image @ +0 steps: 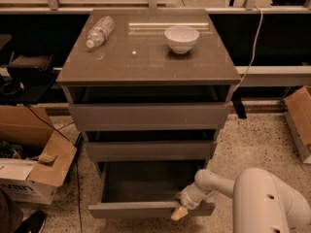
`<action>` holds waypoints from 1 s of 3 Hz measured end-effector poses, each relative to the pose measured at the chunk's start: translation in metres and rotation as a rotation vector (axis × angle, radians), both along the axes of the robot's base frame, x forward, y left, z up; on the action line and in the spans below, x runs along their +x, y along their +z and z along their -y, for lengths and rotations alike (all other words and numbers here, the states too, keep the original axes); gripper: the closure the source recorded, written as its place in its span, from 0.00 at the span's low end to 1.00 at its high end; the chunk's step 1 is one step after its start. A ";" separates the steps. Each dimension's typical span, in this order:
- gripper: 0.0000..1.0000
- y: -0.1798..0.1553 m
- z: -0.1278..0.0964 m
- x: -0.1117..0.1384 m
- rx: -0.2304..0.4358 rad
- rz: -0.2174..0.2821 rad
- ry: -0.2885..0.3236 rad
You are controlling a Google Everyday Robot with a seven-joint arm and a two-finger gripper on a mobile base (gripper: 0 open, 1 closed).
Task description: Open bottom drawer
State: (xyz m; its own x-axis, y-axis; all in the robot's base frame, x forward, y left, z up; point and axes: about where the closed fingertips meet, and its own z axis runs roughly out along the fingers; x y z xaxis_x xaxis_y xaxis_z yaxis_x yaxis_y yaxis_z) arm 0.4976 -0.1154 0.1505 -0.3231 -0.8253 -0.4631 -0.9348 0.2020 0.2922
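Note:
The grey-brown cabinet [146, 67] has three handleless drawers. The bottom drawer [146, 208] is pulled far out toward me, and its dark shallow inside [146, 181] shows. My gripper [180, 211] is at the right part of that drawer's front panel, low in the view, with a yellowish fingertip [178, 214] hanging over the panel's front. The white arm [262, 203] comes in from the bottom right. The top drawer [148, 115] and the middle drawer [148, 149] stick out only slightly.
A water bottle [99, 30] lying on its side and a white bowl [181, 37] sit on the cabinet top. An open cardboard box [34, 171] stands on the floor at the left, another box [299, 118] at the right. A cable [252, 47] hangs behind.

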 end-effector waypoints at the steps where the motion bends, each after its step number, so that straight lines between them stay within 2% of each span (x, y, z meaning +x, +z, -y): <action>1: 0.36 0.000 0.000 0.000 0.000 0.000 0.000; 2: 0.04 0.001 -0.001 -0.001 -0.007 0.004 0.005; 3: 0.00 0.004 -0.005 -0.005 -0.029 0.018 0.021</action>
State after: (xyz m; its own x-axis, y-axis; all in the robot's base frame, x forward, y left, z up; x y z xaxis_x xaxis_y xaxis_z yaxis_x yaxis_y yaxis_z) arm 0.4929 -0.1109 0.1542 -0.2972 -0.8449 -0.4447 -0.9440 0.1903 0.2694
